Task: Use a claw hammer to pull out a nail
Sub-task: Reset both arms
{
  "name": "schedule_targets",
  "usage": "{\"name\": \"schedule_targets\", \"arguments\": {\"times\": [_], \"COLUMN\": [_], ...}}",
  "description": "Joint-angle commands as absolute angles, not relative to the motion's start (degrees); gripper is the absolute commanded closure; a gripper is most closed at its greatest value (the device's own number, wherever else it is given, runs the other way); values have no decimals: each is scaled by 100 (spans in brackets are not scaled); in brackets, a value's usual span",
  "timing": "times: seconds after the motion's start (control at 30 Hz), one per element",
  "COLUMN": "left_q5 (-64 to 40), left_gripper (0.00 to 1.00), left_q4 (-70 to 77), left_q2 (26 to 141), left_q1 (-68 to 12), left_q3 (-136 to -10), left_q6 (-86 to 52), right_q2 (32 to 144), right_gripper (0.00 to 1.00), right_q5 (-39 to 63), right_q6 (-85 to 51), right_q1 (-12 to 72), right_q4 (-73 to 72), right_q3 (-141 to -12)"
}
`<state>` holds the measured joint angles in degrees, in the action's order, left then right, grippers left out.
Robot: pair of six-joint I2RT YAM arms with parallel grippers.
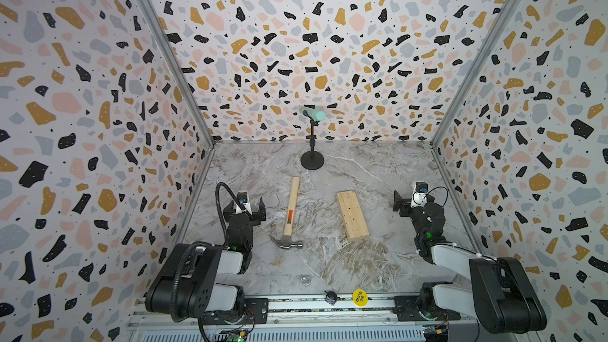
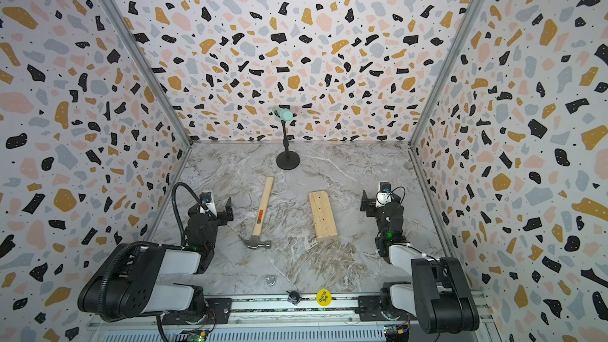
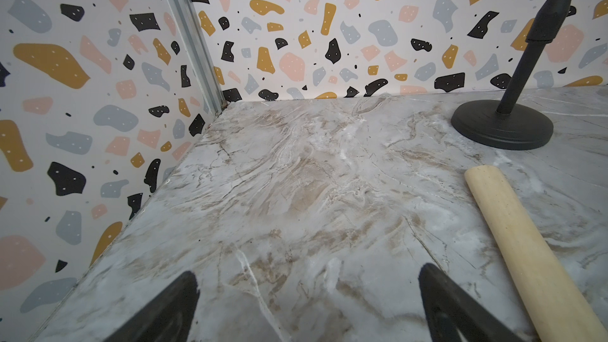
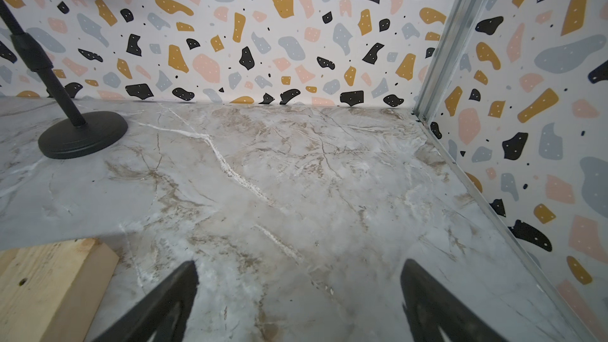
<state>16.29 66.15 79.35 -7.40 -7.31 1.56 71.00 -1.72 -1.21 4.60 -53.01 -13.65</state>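
Just right of left tool (image 1: 245, 207), whose jaws are standing wide w/ nothing btwn, the claw hammer (image 1: 291, 212) is lying flat on the counter (image 1: 329, 258). Its long axis is running away from the robot, handle end far, head near. Left arm is sitting nearer, so prob. it's taking the grab. Nail isn't showing clearly, too small. Wood block (image 1: 352, 215) is lying further right. Right tool (image 1: 414, 200) is gaping empty beyond it.
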Motion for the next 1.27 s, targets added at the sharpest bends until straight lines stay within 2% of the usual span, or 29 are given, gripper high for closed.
{"name": "schedule_targets", "arguments": {"times": [0.0, 0.37, 1.23], "left_q5": [1563, 1582, 1629], "left_gripper": [1, 0, 1], "left_q4": [7030, 7027, 6996], "left_q2": [7916, 7902, 7987], "left_q1": [-703, -704, -686], "left_q3": [-817, -820, -879], "left_q6": [192, 182, 123], "right_q2": [7233, 8493, 8503], "right_gripper": [3, 2, 1], "right_q5": [-37, -63, 324], "right_q6": [126, 396, 175], "right_q1": [517, 650, 359], "right_q4": [-5869, -7405, -6890], "right_q3": [-1258, -1026, -1287]}}
